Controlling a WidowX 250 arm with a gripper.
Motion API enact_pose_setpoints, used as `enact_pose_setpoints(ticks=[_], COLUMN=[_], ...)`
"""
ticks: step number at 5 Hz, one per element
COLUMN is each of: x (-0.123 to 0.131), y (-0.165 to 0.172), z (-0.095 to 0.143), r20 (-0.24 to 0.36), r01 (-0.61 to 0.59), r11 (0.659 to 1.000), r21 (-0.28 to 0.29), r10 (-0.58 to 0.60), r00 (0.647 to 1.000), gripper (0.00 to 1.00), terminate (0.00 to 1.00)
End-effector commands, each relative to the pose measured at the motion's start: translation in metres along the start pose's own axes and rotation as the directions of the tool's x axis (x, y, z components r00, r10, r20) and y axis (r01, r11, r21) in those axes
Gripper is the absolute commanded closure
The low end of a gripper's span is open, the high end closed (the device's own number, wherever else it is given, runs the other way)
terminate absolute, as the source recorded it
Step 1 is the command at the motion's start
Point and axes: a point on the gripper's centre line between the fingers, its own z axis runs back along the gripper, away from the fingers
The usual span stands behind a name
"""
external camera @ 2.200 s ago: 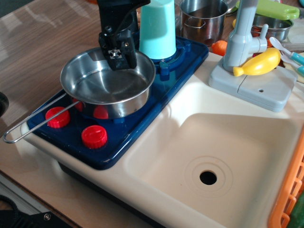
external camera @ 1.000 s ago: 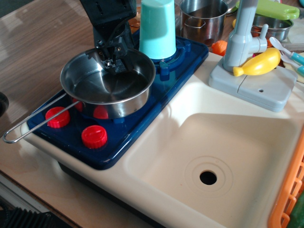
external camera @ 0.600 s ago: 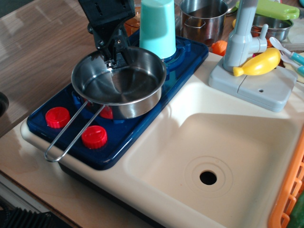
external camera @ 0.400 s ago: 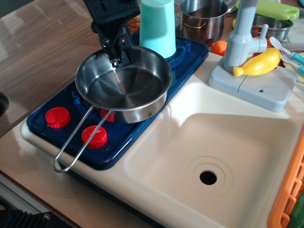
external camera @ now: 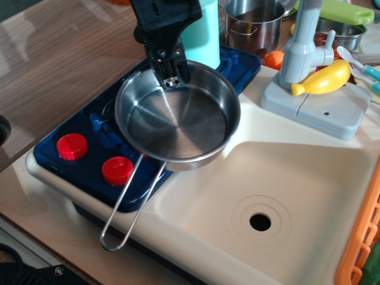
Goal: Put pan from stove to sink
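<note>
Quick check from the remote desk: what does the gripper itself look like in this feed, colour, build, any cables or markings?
The gripper is matte black all over, a blocky housing with slots near the top of the picture, narrowing to two short black fingers. Small silvery metal hardware shows at the tips. I can see no cable, label or coloured marking on it. The arm above is cut off by the frame.

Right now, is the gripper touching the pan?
Touching. The one view shows the gripper clamped on the pan's far rim, holding it tilted.

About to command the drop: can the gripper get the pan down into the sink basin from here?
Probably yes. The gripper grips the pan by its far rim, lifted, already overhanging the sink; the basin looks bare around the drain.
</note>
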Motion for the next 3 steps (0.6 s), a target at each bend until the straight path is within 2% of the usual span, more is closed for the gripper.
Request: enact_pose_setpoints(ticks=[1,2,3], x=[0.027,0.039,0.049], y=[-0.006,-0.009,-0.015], z=[-0.004,-0.011,-0.018], r20=[0.061,0.088,0.105], r01=[-0.053,-0.067,-0.088], r11=[0.998,0.998,0.996], r21=[0.03,0.023,0.024], r10=[0.051,0.064,0.085], r00=[0.997,0.994,0.991], gripper=[1.0,1.0,1.0], terminate=[0.0,0.0,1.0])
